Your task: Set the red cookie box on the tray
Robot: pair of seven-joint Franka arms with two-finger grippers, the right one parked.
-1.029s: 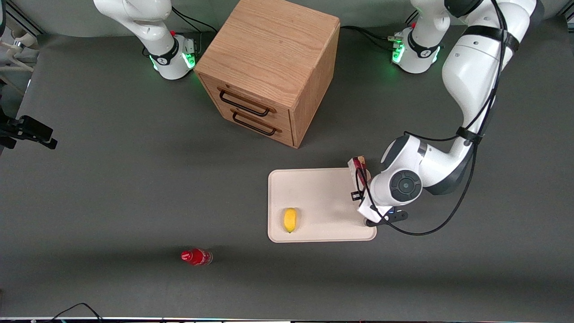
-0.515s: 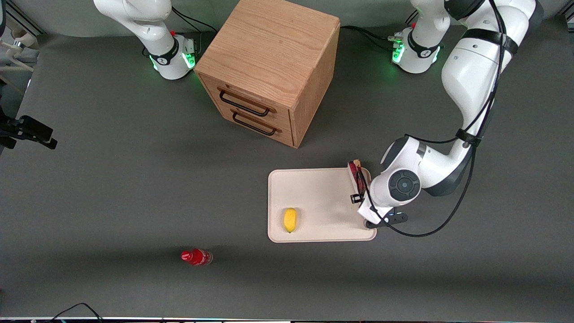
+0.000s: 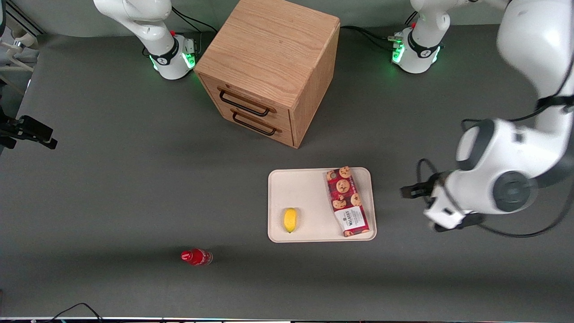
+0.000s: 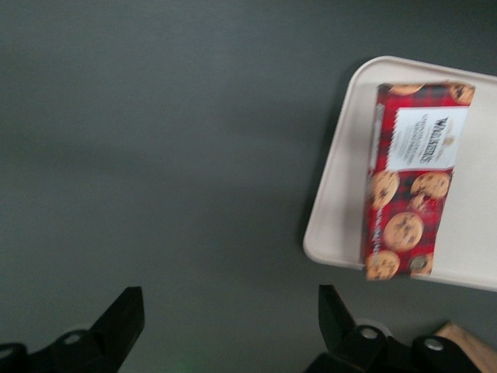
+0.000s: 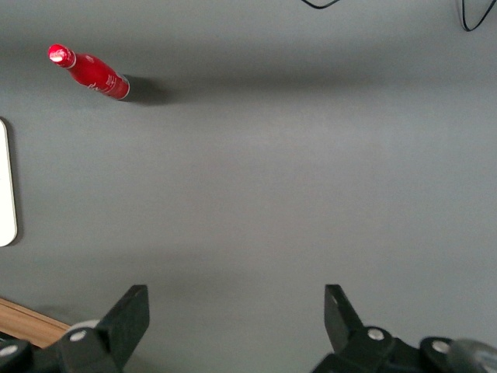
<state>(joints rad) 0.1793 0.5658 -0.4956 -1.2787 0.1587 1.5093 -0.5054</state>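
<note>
The red cookie box (image 3: 347,201) (image 4: 411,179) lies flat, face up, on the cream tray (image 3: 305,188) (image 4: 338,202), along the tray's edge toward the working arm's end. Nothing holds it. My left gripper (image 3: 437,211) (image 4: 231,311) hangs above the bare table beside the tray, toward the working arm's end, well apart from the box. It is open, with only grey table showing between its black fingers (image 4: 124,322).
A yellow lemon (image 3: 290,220) also lies on the tray, nearer the front camera. A wooden two-drawer cabinet (image 3: 269,67) stands farther back. A small red bottle (image 3: 196,257) (image 5: 89,71) lies on the table toward the parked arm's end.
The gripper held the box on edge at the tray's rim; it has let go, the box now lies flat on the tray, and the arm has risen and swung away sideways.
</note>
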